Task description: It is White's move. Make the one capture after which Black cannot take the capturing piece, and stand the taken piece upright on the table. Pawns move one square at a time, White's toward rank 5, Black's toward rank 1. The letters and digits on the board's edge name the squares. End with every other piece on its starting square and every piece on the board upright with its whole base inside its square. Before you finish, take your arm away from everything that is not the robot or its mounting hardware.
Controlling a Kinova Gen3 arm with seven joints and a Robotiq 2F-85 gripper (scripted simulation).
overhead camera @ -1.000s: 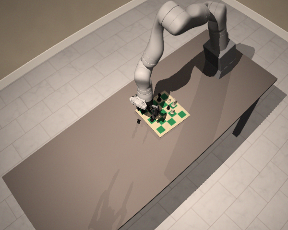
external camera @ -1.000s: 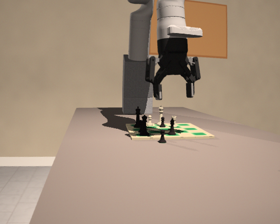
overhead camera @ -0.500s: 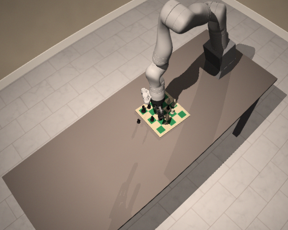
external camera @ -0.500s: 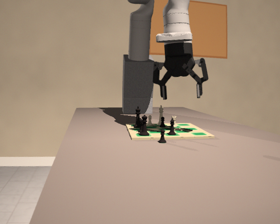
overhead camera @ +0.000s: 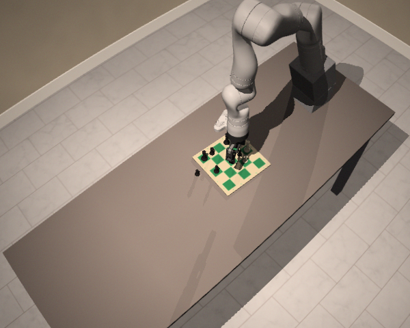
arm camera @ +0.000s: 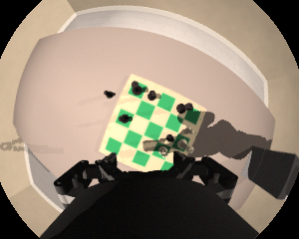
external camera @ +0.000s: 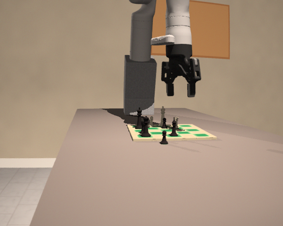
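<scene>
The green and cream chessboard (overhead camera: 231, 166) lies on the brown table; it also shows in the exterior view (external camera: 172, 132) and in the wrist view (arm camera: 152, 133). A black pawn (overhead camera: 197, 172) stands upright on the table just off the board's edge, also seen in the exterior view (external camera: 163, 137) and in the wrist view (arm camera: 109, 94). Several black pieces (external camera: 143, 126) stand on the board's near side. White pieces (external camera: 162, 116) stand toward the far side, shaded by the arm. My gripper (external camera: 180, 91) (overhead camera: 234, 155) is open and empty, high above the board.
The arm's dark base block (overhead camera: 311, 83) stands on the table behind the board. An orange panel (external camera: 210, 31) hangs on the far wall. The table's long edges run on either side of the board.
</scene>
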